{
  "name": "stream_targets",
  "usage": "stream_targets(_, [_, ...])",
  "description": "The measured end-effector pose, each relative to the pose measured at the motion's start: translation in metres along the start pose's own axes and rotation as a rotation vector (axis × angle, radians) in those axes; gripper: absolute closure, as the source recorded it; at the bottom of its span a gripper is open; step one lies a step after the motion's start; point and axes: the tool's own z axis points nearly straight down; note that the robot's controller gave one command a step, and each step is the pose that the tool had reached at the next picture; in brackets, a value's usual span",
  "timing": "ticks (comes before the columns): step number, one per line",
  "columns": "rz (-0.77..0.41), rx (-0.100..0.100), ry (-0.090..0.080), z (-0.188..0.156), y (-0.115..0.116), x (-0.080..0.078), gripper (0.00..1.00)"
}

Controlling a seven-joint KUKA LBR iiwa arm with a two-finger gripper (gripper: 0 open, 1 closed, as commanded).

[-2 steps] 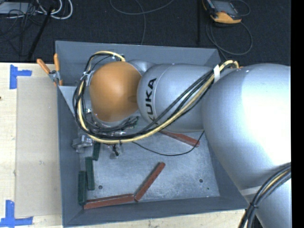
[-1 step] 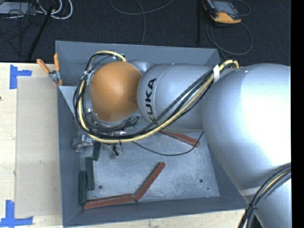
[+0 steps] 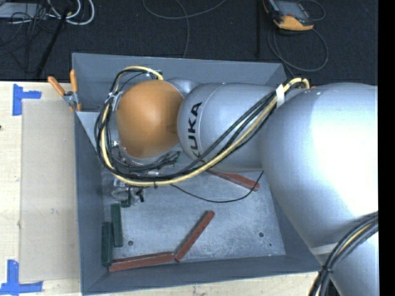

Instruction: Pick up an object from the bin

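At near wall of bin (image 3: 185, 275): brown sticks (image 3: 141, 261) lying flat, ends touching in a V. Left of these, green sticks (image 3: 115, 226) side by side along left wall. Just past their far end, gripper (image 3: 128, 193) under orange cover (image 3: 148, 119). Cannot tell how far open, nothing seen held. Probably light, stiff, thin and smooth, so best pinched across the width at mid-length. Farther back, third brown stick (image 3: 234, 179), partly under arm.
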Motion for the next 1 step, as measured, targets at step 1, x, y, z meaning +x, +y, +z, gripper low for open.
stream_targets(1, [0.003,0.002,-0.002,-0.0181,-0.0003,-0.0008,1.00])
